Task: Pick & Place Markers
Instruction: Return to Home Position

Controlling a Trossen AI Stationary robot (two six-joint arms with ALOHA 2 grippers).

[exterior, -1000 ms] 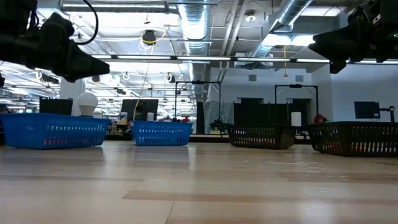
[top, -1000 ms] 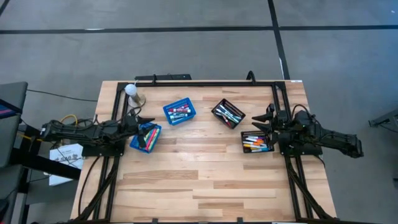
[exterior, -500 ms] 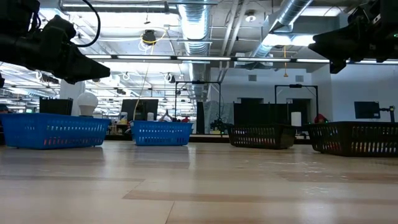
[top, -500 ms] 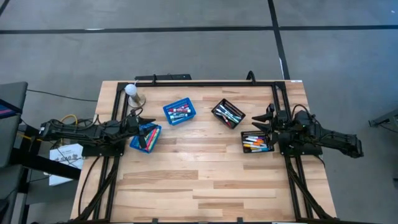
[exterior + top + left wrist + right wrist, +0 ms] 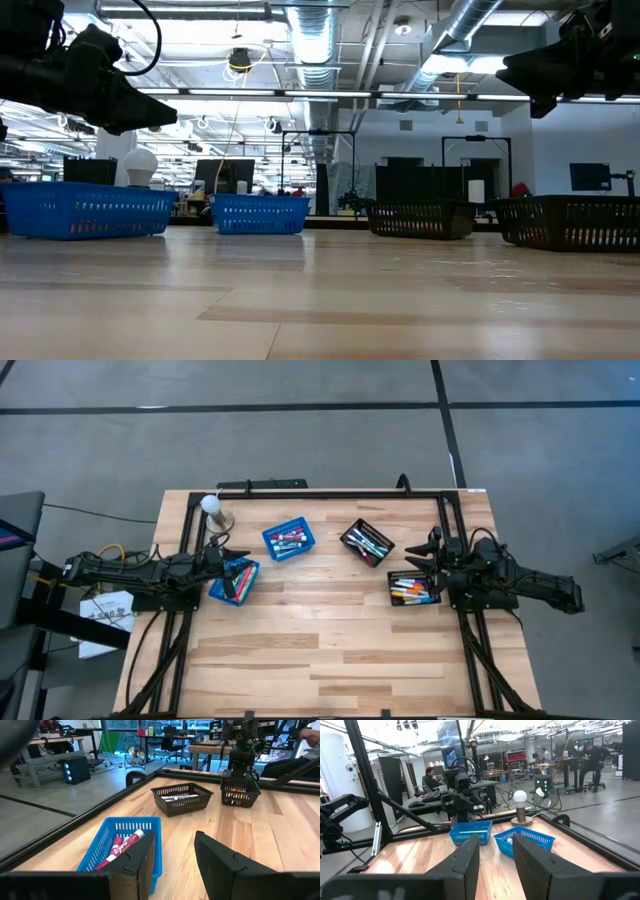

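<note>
We are treating this as the closing move, bringing the two arms to rest with nothing carried; the left gripper (image 5: 174,838) is hovering at the table's left side, raised above the wood and just beside the rim of the left blue plastic basket (image 5: 254,568), and its fingers (image 5: 222,865) are standing apart with nothing between them; the right gripper (image 5: 496,839) is hanging at the right side, just beside the right black mesh basket (image 5: 393,598), its fingers (image 5: 535,865) likewise parted and empty; the short capped markers (image 5: 412,593) are lying inside the baskets, a pink one showing in the middle blue plastic basket (image 5: 97,847) and others in the upper black mesh basket (image 5: 182,804), and we are seeing none loose on the pale wooden plank table (image 5: 330,650); so, as we are judging it, the sorting is done and only the retreat remains; to do it well we are wanting each wrist to rise before it swings, so that no fingertip clips a basket rim and drags or tips a filled basket; we are also minding the white bulb-shaped lamp (image 5: 211,506) near the left arm and the black metal frame rails (image 5: 330,493) around the table, since a wide sweep could strike either; slow, mirrored travel with the fingers left as they are looks safest to us.
</note>
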